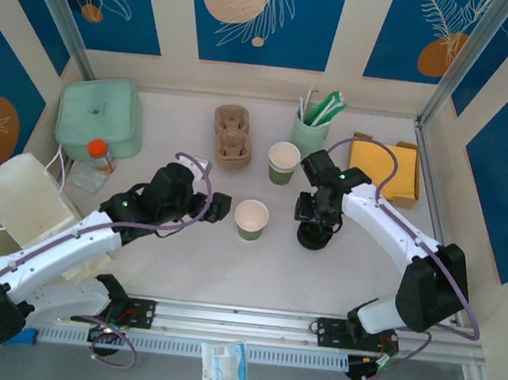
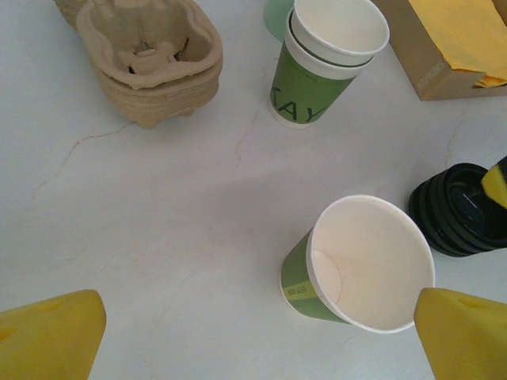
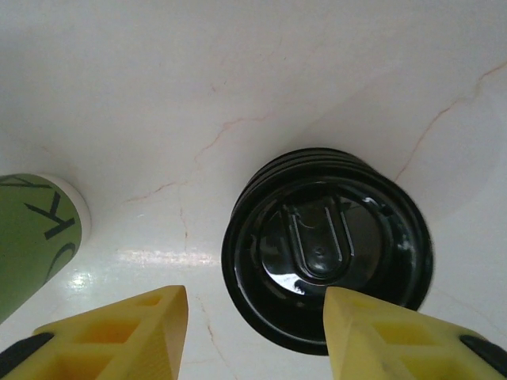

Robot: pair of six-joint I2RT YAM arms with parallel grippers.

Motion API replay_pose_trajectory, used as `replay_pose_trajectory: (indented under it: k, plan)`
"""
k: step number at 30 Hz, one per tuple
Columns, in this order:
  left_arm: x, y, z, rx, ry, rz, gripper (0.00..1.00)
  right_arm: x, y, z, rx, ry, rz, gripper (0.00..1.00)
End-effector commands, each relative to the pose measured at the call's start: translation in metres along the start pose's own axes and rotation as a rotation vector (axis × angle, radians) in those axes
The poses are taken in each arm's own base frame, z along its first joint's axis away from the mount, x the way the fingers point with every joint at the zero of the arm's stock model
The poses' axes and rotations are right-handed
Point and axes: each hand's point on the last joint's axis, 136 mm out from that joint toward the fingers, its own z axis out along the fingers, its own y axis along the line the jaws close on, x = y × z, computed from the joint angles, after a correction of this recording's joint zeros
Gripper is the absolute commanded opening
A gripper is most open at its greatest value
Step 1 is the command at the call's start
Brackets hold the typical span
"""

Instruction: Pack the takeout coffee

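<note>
Hovering my right pincer over the stack of black lids, I take the step in hand to be lidding. The coffee cup stands upright near the middle of the table, just left of the lids, with its mouth open and no lid on it.

My right fingers stand apart, clenched on nothing. One sits outside the near rim of the stack and the other over its top, though from the wrist view I cannot say for sure whether that one touches the plastic. My left pincer is spread wide and empty, looking down on the cup, which lies ahead of it toward its right finger.

Next, as I judge it, the right fingers must come down astride the top lid's rim, pinch that one lid alone, and lift it without dragging up the ones beneath. Then the lid goes level over the cup's mouth and is pressed home, probably with my left pincer steadying the cup. The pulp carrier sits at the back of the table for the packing itself.
</note>
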Motion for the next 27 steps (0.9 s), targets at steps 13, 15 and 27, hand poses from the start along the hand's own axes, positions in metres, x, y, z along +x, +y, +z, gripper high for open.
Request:
replay_pose_trajectory:
  k: [13, 15, 27]
  plan:
    - [-0.006, -0.016, 0.003, 0.035, -0.009, -0.001, 0.99, 0.011, 0.004, 0.036, 0.013, 0.114, -0.038, 0.43]
    - [-0.006, -0.017, 0.003, 0.035, -0.01, 0.0, 0.99, 0.011, 0.006, 0.038, 0.011, 0.119, -0.039, 0.42]
    - [-0.005, -0.018, 0.004, 0.034, -0.006, 0.006, 0.99, 0.012, 0.005, 0.05, 0.024, 0.144, -0.049, 0.3]
